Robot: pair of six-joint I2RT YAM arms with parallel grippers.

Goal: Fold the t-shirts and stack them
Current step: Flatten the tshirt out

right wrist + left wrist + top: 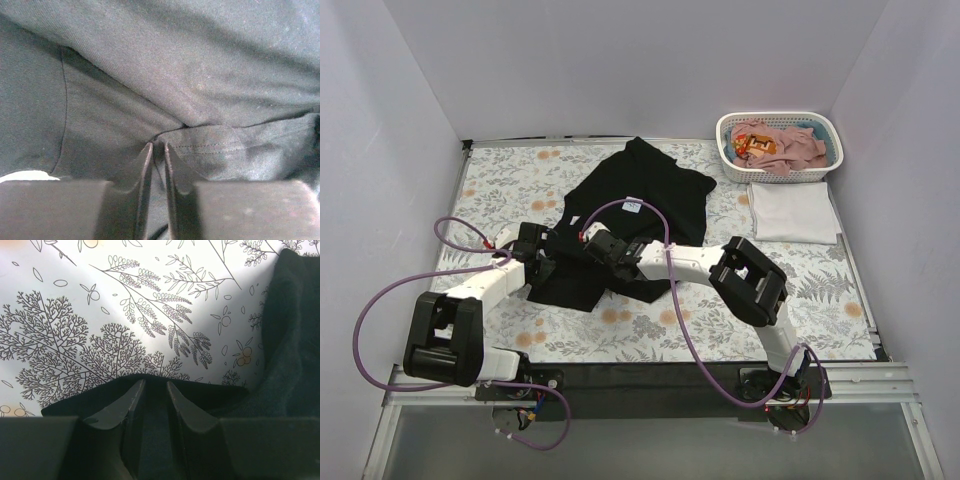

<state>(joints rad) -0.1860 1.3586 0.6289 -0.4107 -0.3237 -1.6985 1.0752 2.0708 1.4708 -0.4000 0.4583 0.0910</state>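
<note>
The large black t-shirt point(630, 205) lies crumpled on the floral cloth at mid-table, its small white neck label point(632, 207) showing. My left gripper point(542, 262) is at the shirt's left edge, shut on the black fabric point(155, 405) between its fingers. My right gripper point(595, 243) is over the shirt's middle, shut on a hemmed fold of black fabric point(210, 147). A folded white t-shirt point(794, 211) lies at the right. Dusty-pink t-shirts point(790, 148) sit in the basket.
A white slotted basket point(825, 124) stands at the back right corner. The floral-print cloth point(500, 190) covers the table. Purple cables point(380, 300) loop beside both arms. White walls enclose the left, back and right.
</note>
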